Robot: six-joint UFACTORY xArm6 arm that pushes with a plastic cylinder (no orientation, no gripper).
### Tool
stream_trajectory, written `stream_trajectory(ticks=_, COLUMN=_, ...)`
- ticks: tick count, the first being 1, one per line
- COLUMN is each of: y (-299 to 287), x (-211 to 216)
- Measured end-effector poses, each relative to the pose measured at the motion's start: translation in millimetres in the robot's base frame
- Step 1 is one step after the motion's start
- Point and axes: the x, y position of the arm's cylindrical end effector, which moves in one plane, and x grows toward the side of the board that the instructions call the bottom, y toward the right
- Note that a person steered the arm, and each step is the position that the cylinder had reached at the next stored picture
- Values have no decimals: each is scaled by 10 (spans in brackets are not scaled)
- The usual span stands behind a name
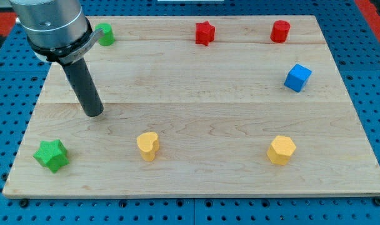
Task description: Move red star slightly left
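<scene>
The red star sits near the view's top edge of the wooden board, a little right of centre. My tip rests on the board at the view's left, far to the left of and below the red star. It touches no block. The green star lies below and left of my tip, and the yellow heart lies below and right of it.
A red cylinder stands at the top right. A blue cube is at the right. A yellow hexagon is at the bottom right. A green block at the top left is partly hidden by the arm. Blue pegboard surrounds the board.
</scene>
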Motion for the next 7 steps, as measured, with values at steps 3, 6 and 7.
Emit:
stream_trajectory(ticks=3, y=792, x=-676)
stream_trajectory(ticks=6, y=2105, x=-925)
stream_trajectory(ticks=7, y=2120, x=-927)
